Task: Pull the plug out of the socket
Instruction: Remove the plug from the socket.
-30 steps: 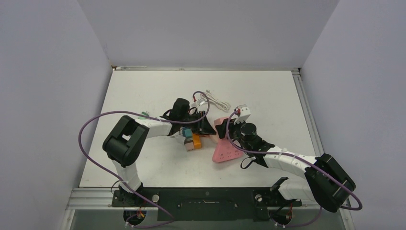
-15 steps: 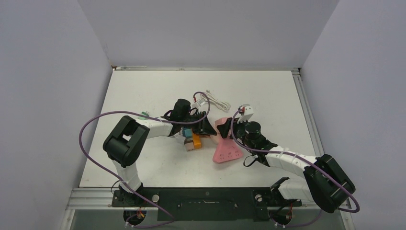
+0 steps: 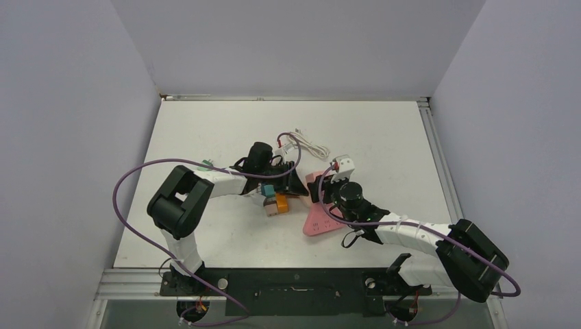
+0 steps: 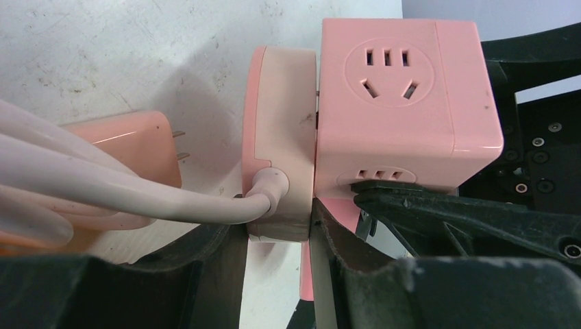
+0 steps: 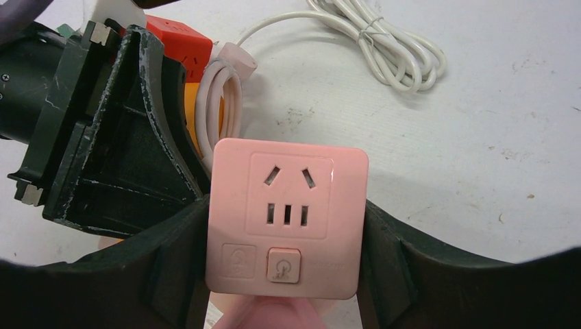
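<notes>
**Plug and socket gripped from both sides, still joined**

In the left wrist view, the left hand pinches a flat, rounded pink plastic plug between its black fingers. Only the finger ends show; the rest is cut off by the lower edge. The plug's face lies against a pink cube-shaped plastic socket block. A thin seam runs between them, with a sliver of metal prong in it. How deep the prongs sit cannot be made out.

A pale pink cord leaves the plug's near edge and runs out of the picture to the left. It partly covers a second pink adaptor with two bare prongs.

In the right wrist view, the right hand is clamped on the socket block, one finger on each side. The plug is hidden behind the block here.

A coiled white cable lies apart on the white worktop. A red-orange block is half hidden behind the left hand.

From above, both hands meet at mid-worktop. The arms cover the plug, and only a pink triangular base shows plainly.
</notes>
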You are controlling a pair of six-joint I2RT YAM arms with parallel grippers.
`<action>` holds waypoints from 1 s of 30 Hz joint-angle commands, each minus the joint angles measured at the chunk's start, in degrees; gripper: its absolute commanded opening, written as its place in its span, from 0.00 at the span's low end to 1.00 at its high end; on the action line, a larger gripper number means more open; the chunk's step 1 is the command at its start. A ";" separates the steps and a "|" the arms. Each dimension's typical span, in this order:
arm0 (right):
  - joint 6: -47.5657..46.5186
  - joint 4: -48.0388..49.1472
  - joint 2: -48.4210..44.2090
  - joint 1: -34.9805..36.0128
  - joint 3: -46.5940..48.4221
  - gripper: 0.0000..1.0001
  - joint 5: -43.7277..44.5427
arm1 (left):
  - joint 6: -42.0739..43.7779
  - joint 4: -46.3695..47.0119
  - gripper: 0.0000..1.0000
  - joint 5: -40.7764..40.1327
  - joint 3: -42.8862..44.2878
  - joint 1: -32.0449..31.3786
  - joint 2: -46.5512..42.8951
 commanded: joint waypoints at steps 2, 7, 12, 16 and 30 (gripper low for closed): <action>-3.70 5.97 -1.23 2.87 4.22 0.05 5.52 | 1.93 -2.55 0.00 -3.18 2.01 0.96 -0.92; -2.23 5.86 -2.13 2.58 3.91 0.05 5.54 | 3.06 -4.33 0.00 -4.49 2.36 0.91 -1.14; 1.25 7.60 -4.27 -1.85 2.59 0.05 -1.59 | 4.26 -5.76 0.00 -5.80 2.57 0.91 -1.42; 6.35 9.85 -4.47 -7.99 1.10 0.05 -8.83 | 4.57 -5.99 0.00 -6.04 2.59 0.91 -1.51; 3.05 7.56 -4.52 -5.67 1.84 0.05 -5.06 | 4.95 -6.94 0.00 -6.63 3.02 0.91 -1.32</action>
